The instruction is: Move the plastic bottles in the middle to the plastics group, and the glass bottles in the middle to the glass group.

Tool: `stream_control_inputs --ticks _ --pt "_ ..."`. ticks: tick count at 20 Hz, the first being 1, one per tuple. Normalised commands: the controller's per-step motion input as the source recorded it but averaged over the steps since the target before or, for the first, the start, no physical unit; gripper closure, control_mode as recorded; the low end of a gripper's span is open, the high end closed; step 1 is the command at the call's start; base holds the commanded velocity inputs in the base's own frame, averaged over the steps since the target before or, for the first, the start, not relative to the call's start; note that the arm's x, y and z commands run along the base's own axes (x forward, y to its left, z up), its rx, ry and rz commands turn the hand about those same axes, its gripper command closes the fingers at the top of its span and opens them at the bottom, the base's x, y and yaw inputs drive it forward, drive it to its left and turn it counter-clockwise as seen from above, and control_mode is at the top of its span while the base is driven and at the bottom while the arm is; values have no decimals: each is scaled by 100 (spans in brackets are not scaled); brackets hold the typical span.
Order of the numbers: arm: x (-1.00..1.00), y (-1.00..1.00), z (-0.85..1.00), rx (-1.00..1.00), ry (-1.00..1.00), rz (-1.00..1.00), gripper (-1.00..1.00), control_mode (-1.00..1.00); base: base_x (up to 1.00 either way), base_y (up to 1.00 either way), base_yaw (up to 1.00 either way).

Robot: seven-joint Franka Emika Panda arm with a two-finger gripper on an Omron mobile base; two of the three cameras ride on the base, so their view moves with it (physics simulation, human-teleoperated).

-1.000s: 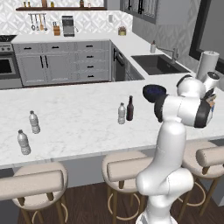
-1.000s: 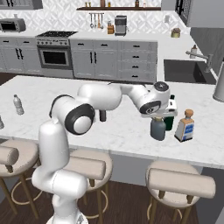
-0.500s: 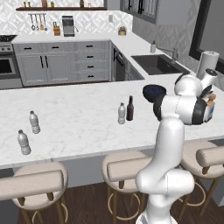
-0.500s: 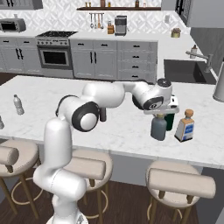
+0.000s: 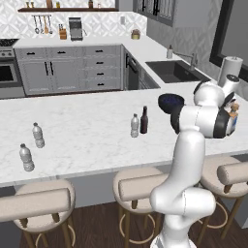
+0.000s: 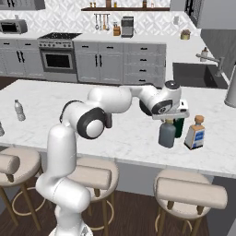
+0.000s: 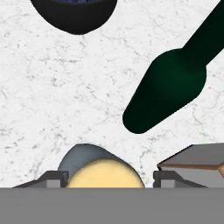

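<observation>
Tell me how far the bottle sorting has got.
The grey-blue bottle stands by the green wine bottle and labelled clear bottle, with the hand around its stopper. The brown bottle and water bottle wait mid-counter.

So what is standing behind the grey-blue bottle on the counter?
The dark green wine bottle stands right behind the grey-blue bottle. Its neck is covered by the gripper.

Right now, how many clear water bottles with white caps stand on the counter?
3. Two stand apart at the counter's left end; one stands mid-counter beside the slim dark brown bottle. The arm may hide others.
</observation>
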Motion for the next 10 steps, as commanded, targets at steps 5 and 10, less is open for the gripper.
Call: stream_control_inputs --ticks 5,10 --pt "0 1 25 0 -1 0 -100 -100 0 0 0" --pt "-5 22 42 -5 -4 0 -100 -100 0 0 0"
